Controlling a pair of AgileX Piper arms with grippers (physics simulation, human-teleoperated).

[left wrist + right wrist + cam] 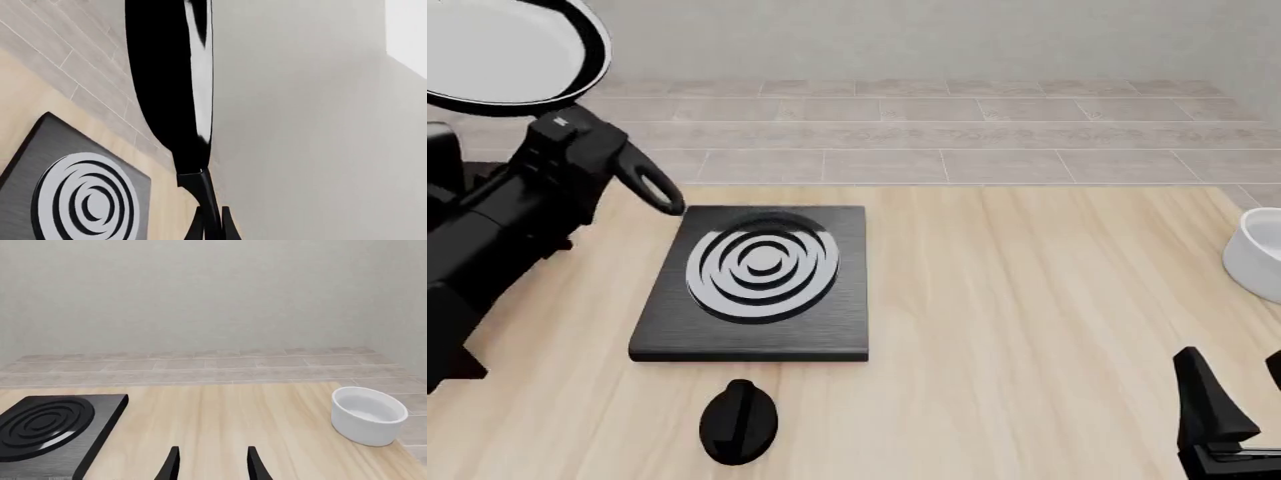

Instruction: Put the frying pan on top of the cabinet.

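Left wrist: frying pan [175, 80] handle between fingers [228, 225].

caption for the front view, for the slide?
Left pincer holds the frying pan raised above the table; right pincer idles open near the white bowl.

Frying pan [501, 50] is sitting up in the air at the front view's top left corner, well above the table, partly cut off by the frame edge. Round, shallow, black rim, glossy grey-white inside facing the camera. In the left wrist view it is showing edge-on as a tall black sliver, thin black handle [203, 192] running down into the left claw [212, 225], which is gripping it. Cabinet is partly showing at the front view's left edge, behind the left arm.
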